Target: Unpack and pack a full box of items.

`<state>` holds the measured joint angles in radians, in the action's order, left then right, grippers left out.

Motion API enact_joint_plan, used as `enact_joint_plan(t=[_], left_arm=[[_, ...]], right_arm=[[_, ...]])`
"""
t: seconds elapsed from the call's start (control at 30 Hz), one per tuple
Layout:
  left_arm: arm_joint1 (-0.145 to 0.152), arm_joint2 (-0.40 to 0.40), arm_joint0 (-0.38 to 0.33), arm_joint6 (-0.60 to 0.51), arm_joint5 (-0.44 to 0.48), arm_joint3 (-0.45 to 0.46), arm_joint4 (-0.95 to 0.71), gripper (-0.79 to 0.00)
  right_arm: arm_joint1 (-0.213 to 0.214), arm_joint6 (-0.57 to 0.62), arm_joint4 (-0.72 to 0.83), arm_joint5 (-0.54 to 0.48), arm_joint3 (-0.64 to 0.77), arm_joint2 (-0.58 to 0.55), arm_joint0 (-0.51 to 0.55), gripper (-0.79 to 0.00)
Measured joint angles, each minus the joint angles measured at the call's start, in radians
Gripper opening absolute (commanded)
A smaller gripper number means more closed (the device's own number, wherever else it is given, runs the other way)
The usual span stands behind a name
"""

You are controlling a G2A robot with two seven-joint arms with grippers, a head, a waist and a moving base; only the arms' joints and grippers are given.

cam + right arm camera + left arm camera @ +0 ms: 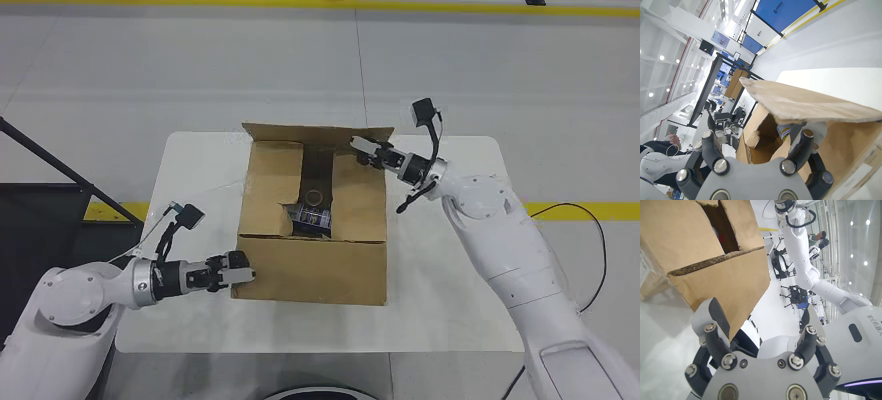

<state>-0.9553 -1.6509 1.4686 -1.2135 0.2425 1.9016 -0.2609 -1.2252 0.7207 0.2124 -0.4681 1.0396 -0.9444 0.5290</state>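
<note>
Jaws of left gripper (762, 306) spread wide; corner of near flap (725, 285) set between them, against one pad, not yet pinched, likely staged for folding flap outward. Jaws of right gripper (753, 123) likewise parted, one finger tucked under far flap (810, 106), probably for lifting it. Cardboard box (320, 270) placed on white table (200, 160); items (312, 212) seen inside through half-open top.
</note>
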Motion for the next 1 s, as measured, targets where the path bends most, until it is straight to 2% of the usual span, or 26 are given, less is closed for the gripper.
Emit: enact_joint_plan(t=[0.3, 0.77, 1.0], left_arm=[[0.002, 0.074, -0.057, -0.046, 0.006, 0.007, -0.003, 0.0], [0.002, 0.077, -0.052, -0.031, 0.002, 0.011, 0.001, 0.0], [0.005, 0.072, -0.023, 0.01, 0.001, 0.025, 0.0, 0.0]], right_arm=[[-0.004, 0.019, 0.01, -0.02, -0.016, 0.006, -0.018, 0.0], [-0.007, -0.01, 0.001, -0.011, 0.005, 0.006, -0.003, 0.0], [-0.033, -0.049, -0.02, -0.045, -0.049, 0.04, -0.043, 0.0]])
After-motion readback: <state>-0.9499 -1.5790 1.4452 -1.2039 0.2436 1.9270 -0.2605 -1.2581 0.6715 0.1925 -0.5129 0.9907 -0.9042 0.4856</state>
